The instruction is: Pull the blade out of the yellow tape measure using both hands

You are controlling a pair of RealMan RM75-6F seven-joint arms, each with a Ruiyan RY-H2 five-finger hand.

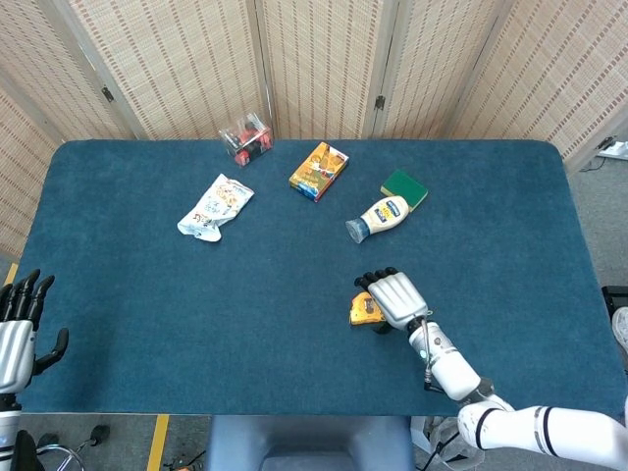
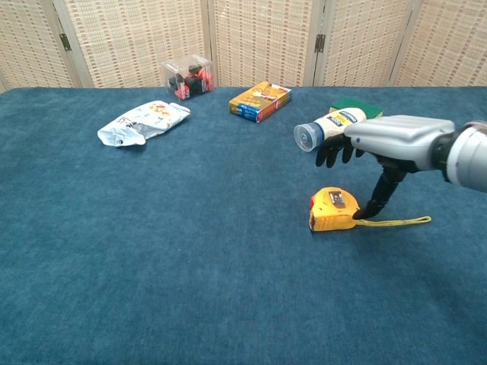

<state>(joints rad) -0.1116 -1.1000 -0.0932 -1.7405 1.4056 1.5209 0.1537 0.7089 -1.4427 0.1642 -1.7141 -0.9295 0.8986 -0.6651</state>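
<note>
The yellow tape measure (image 2: 333,211) lies flat on the blue table, right of centre, with its thin yellow wrist strap (image 2: 397,222) trailing to the right. My right hand (image 2: 386,141) hovers just above and to the right of it, fingers spread, thumb pointing down beside the case's right end; nothing is gripped. In the head view the right hand (image 1: 392,296) covers the right part of the tape measure (image 1: 361,309). My left hand (image 1: 17,333) stays at the table's near left corner with its fingers apart, far from the tape measure. No blade is drawn out.
A mayonnaise bottle (image 2: 329,128) lies just beyond the right hand, with a green sponge (image 1: 404,186) behind it. Further back are an orange box (image 1: 319,169), a clear box of red items (image 1: 246,137) and a white snack bag (image 1: 216,206).
</note>
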